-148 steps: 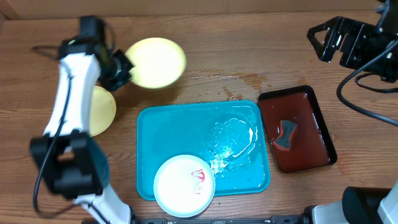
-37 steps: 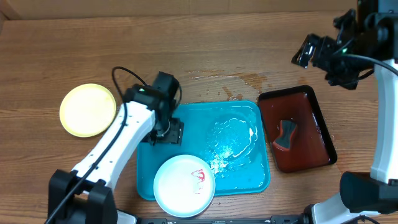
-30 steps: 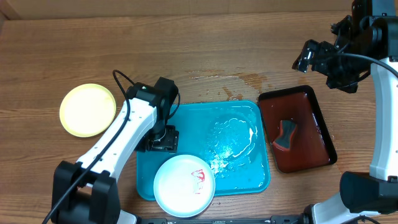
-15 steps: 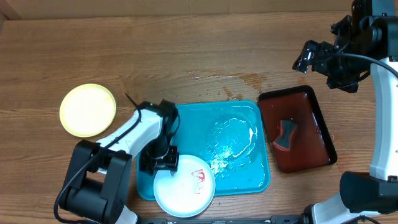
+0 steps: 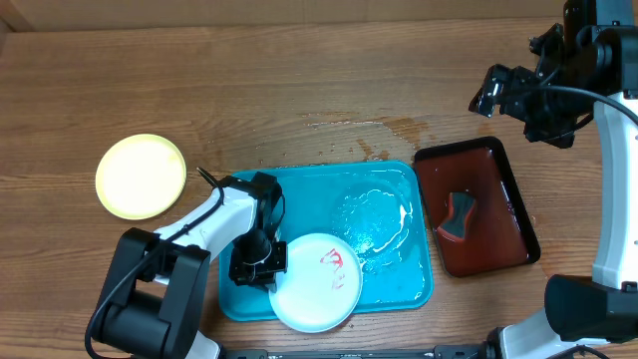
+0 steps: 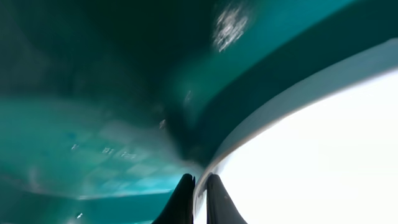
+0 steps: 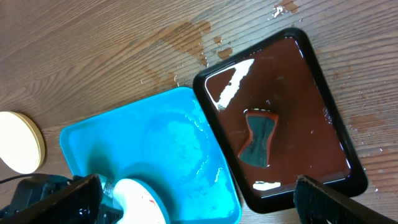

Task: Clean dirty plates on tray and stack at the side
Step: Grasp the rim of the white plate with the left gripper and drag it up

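Note:
The pale white plate (image 5: 317, 282) with a red smear lies at the front of the turquoise tray (image 5: 299, 194). My left gripper (image 5: 261, 267) is shut on the plate's left rim. In the left wrist view my left gripper (image 6: 200, 200) pinches the white rim of the plate (image 6: 311, 143) between both dark fingers, over the tray (image 6: 93, 124). A yellow-green plate (image 5: 141, 177) lies on the table left of the tray and shows as one disc from above. My right gripper (image 5: 508, 90) hangs open and empty high above the back right; its view shows the plate (image 7: 140, 202) and tray (image 7: 155, 137).
A dark red tray (image 5: 477, 204) with a grey-and-red sponge (image 5: 459, 216) stands right of the turquoise tray. Water lies pooled in the right half of the turquoise tray (image 5: 374, 219). Wet patches mark the wood behind it (image 5: 369, 130).
My left gripper came from the yellow-green plates to the tray's front left and shut on the white plate's rim. The plate has shifted to the right. The right arm has stayed still for the last second.

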